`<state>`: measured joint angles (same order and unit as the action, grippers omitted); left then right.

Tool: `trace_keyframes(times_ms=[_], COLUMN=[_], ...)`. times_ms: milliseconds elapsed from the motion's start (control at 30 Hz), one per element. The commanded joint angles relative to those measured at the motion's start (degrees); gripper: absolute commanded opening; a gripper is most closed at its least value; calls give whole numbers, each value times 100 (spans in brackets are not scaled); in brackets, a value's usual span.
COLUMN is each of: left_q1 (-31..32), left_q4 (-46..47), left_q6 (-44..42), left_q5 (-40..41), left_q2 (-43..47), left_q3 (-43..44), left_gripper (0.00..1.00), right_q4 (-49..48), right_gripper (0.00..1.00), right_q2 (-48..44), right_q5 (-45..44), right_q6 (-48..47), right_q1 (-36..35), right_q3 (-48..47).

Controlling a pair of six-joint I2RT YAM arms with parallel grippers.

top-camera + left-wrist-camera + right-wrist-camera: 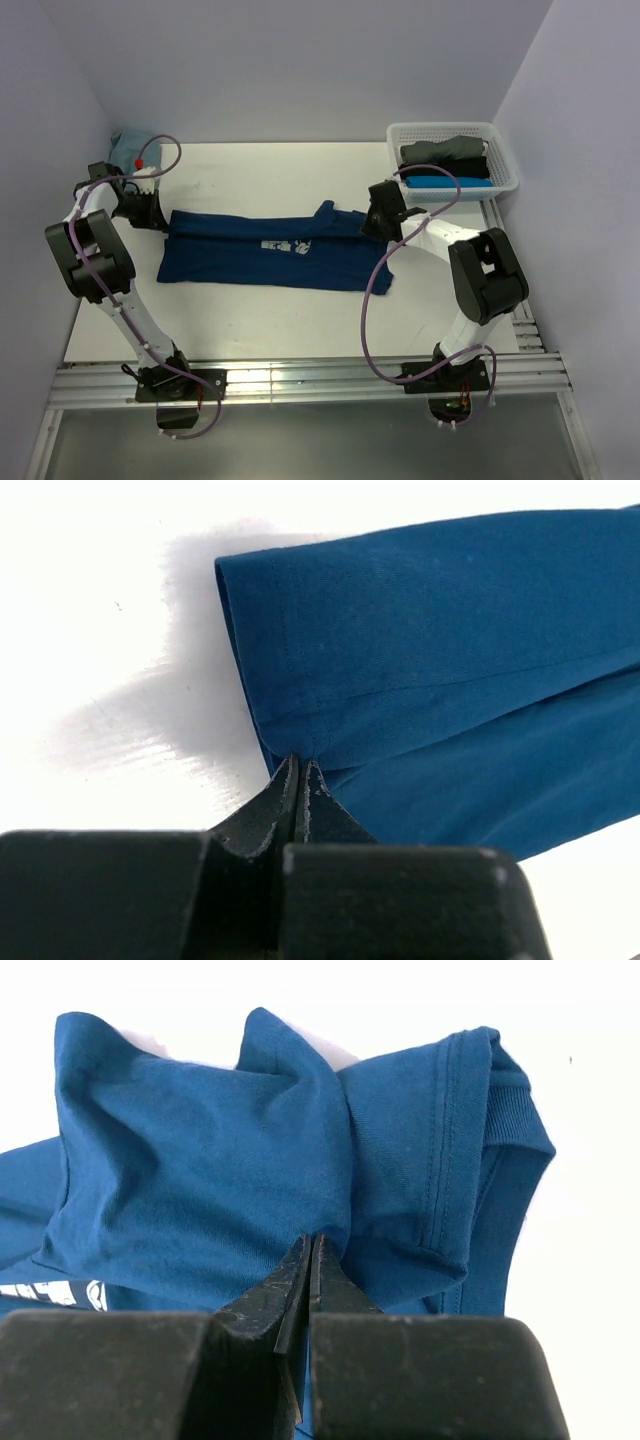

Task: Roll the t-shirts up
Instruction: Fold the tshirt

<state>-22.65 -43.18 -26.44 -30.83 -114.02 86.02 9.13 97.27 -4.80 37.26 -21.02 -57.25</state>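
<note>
A dark navy t-shirt (270, 255) lies folded into a long band across the table, with a small white mark (288, 246) near its middle. My left gripper (163, 222) is at the band's left end. In the left wrist view its jaws (300, 768) are shut, pinching the hemmed edge of the shirt (450, 650). My right gripper (368, 228) is at the right end, by the sleeve. In the right wrist view its jaws (312, 1248) are shut on bunched cloth of the shirt (200, 1160) beside a stitched sleeve hem.
A white lattice basket (505, 150) stands at the back right with a grey shirt (445, 152), a black one (478, 168) and a bright blue one (440, 183) in it. A pale teal cloth (130, 148) lies at the back left corner. Walls close three sides.
</note>
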Motion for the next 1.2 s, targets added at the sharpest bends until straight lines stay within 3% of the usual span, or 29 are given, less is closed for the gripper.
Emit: trace_keyframes(times_ms=[0, 167, 267, 367, 400, 433, 500, 600, 800, 1167], left_q1=[-81, -108, -108, -108, -116, -108, -116, -125, -222, -310], left_q4=[-41, -217, -165, -129, -121, -121, -121, -112, -243, -454], left_q6=[-274, -432, -476, -485, -485, -468, -424, -371, -336, -108], left_q5=[-143, -186, -117, -81, -72, -81, -72, -81, -143, -239], left_q2=[275, 170, 195, 257, 275, 301, 310, 354, 433, 337], left_q3=[-120, -182, -331, -402, -375, -367, -288, -165, 142, 837], left_gripper=[0, 0, 6, 23, 33, 38, 47, 54, 60, 61], right_q4=[-148, -209, -271, -236, -227, -218, -122, 18, 274, 1302], right_gripper=[0, 0, 1, 15, 20, 32, 43, 49, 49, 45], right_q2=[-270, -262, -288, -349, -367, -384, -429, -578, -693, 1688], right_q5=[-144, -74, -48, -56, -48, -48, -74, -100, -57, 216], right_q6=[106, 142, 177, 177, 159, 151, 115, 63, -77, -237], right_q1=[10, 1, -8, -17, -25, -17, -34, -34, -34, -245], right_q3=[188, 373, 478, 496, 487, 444, 382, 250, -294, -3422])
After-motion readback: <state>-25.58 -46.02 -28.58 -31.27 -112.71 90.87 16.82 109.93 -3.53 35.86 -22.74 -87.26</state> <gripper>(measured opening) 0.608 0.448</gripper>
